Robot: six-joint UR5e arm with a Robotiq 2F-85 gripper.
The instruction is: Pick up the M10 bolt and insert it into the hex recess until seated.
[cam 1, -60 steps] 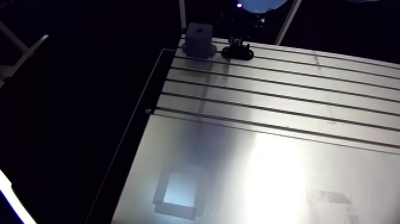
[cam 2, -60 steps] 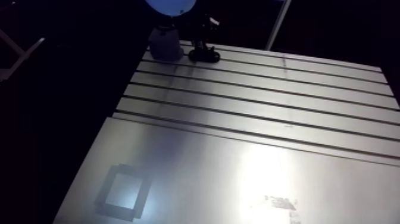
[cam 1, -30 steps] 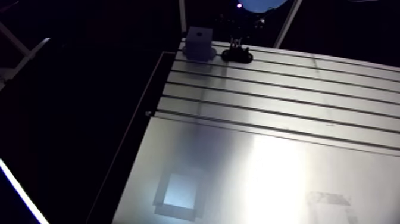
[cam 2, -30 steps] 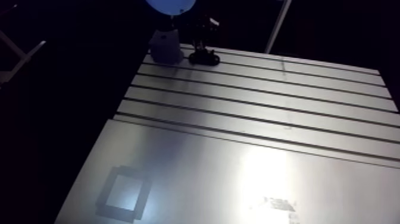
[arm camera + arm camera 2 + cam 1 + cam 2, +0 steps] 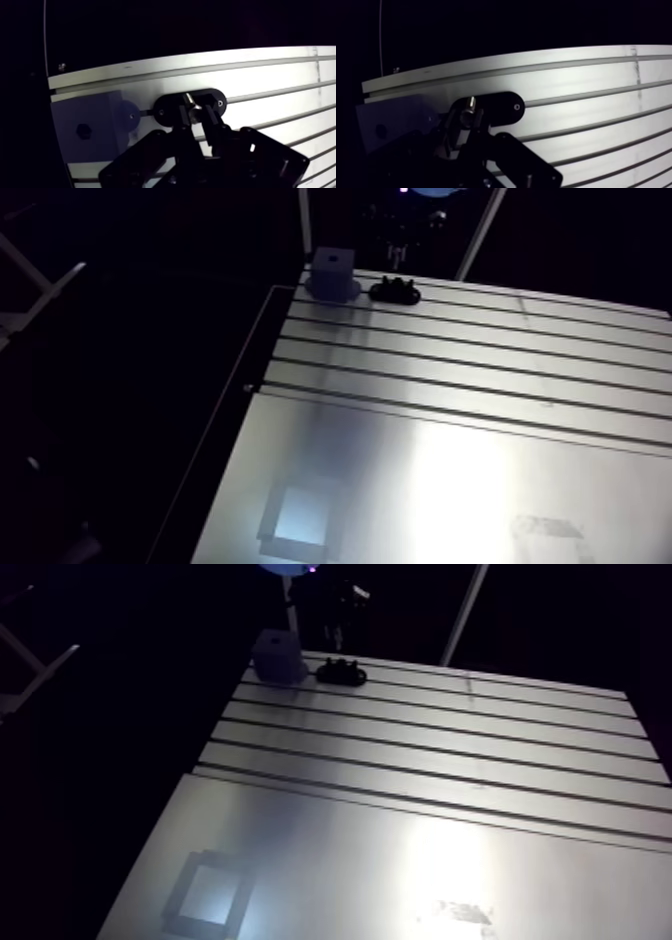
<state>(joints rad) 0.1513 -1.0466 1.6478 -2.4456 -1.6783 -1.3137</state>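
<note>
In the wrist view my gripper (image 5: 196, 112) is shut on the M10 bolt (image 5: 190, 101), whose metal end shows between the two dark fingers. It hangs just above a black oval holder (image 5: 218, 103) on the slotted table (image 5: 270, 80). Beside the holder stands a grey block (image 5: 97, 145) with a small dark hex recess (image 5: 83, 131) in its top face. The arm view shows the block (image 5: 333, 271) and the holder (image 5: 395, 290) at the table's far corner, with the gripper (image 5: 335, 614) dark above the holder.
The block sits close to the table's far left corner, with dark drop-offs beyond both edges. Several long slots (image 5: 450, 358) run across the far half of the table. A taped square outline (image 5: 300, 513) marks the smooth near part.
The gripper has risen off the black holder, which now stands on its own below it. The arm view has shifted a little with the arm.
</note>
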